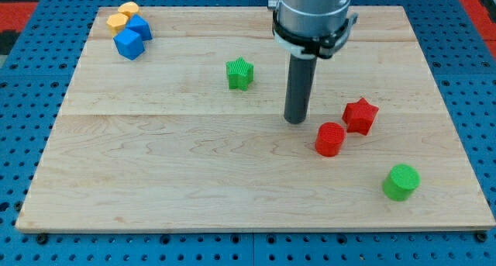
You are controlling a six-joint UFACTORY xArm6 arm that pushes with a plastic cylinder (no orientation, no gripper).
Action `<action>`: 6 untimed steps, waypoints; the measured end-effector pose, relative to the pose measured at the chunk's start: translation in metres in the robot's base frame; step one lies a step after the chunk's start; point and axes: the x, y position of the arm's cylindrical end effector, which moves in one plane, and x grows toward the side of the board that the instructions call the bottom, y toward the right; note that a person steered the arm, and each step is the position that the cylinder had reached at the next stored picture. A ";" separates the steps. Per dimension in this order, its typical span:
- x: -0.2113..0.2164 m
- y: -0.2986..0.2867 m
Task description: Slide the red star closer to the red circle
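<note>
The red star [360, 115] lies on the wooden board at the view's right of centre. The red circle [330, 139], a short cylinder, stands just below and to the left of the star, almost touching it. My tip [295, 120] rests on the board to the left of both red blocks, a short gap from the red circle and level with the star. The rod rises straight up to the arm at the view's top.
A green star [240, 73] lies left of the rod. A green circle [401, 181] stands at the lower right. Two blue blocks [132, 39] and two orange blocks [122, 15] cluster at the top left corner. The wooden board [155, 165] ends near the view's bottom.
</note>
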 end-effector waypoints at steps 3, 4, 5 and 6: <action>-0.051 -0.005; -0.068 0.047; -0.002 0.068; 0.020 0.072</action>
